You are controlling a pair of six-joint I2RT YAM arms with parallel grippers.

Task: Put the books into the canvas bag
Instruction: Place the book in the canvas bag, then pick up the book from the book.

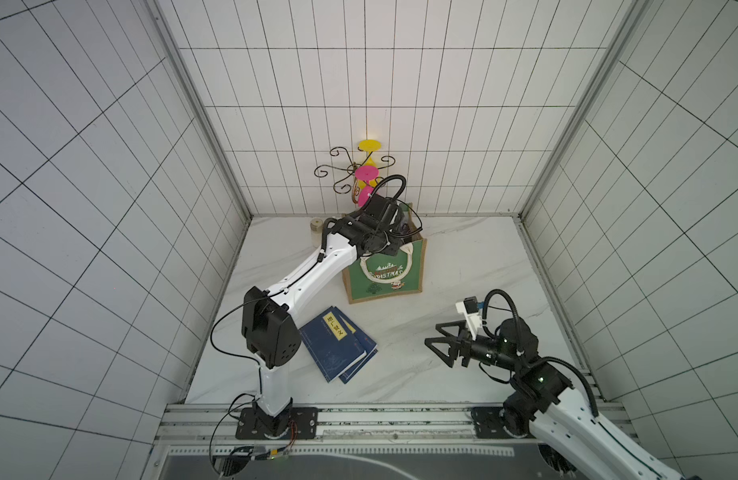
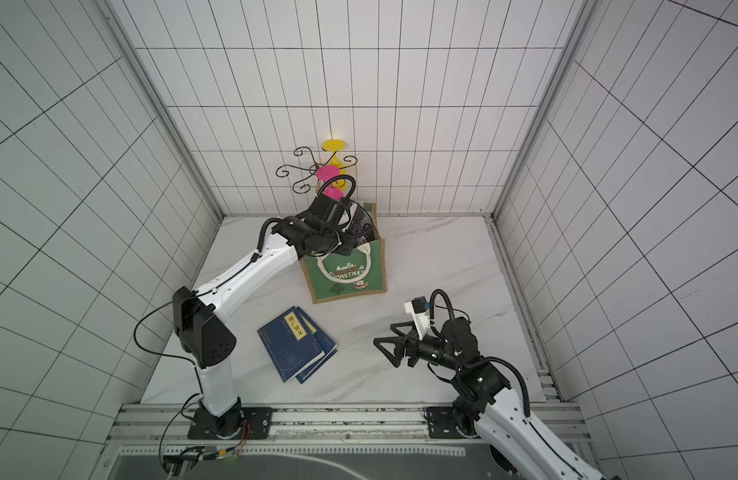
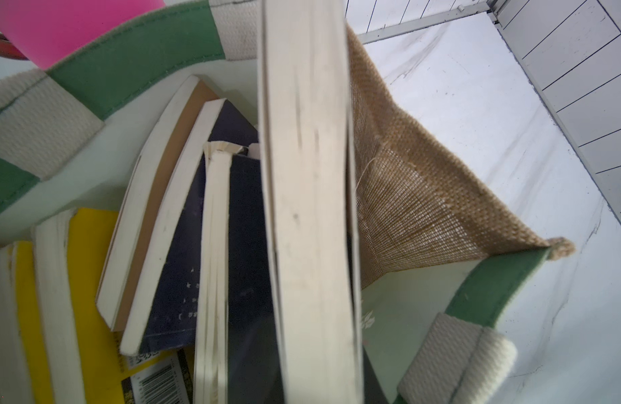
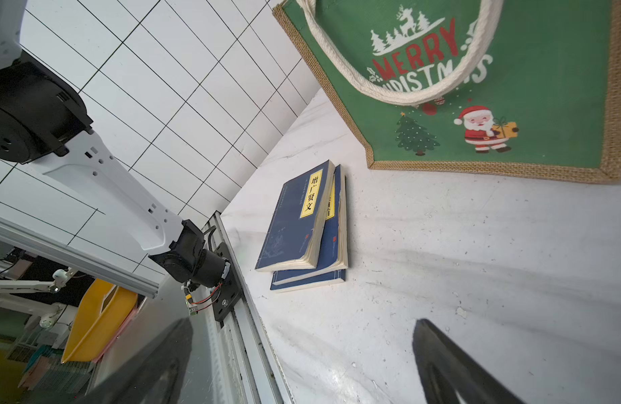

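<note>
On the white, grey-veined table (image 1: 463, 257), closed in on three sides by walls (image 1: 359, 83) of white tile with dark grid lines, we find the bag (image 1: 384, 276) standing upright near the middle of the back edge. Its green printed face is turned to the front edge.

The left gripper (image 1: 400, 230) is down in the bag's mouth. Its jaws are hidden from us, so we cannot tell whether it grips or has let go. Inside, books (image 3: 183, 227) stand on end (yellow and navy covers among them). One book (image 3: 309, 210) shows its pale page edge upright, just beside the jute side wall (image 3: 407, 196).

Three navy books (image 1: 338, 345) lie stacked and askew toward the front-left corner, well apart from the bag. The right gripper (image 1: 436, 338) hovers near the front-right corner, jaws spread wide with nothing between them.

A metal rail (image 1: 400, 415) runs along the front edge. A wire stand (image 1: 359, 170) rises behind the bag, and a cream jar (image 1: 316, 230) sits near the back-left corner.
</note>
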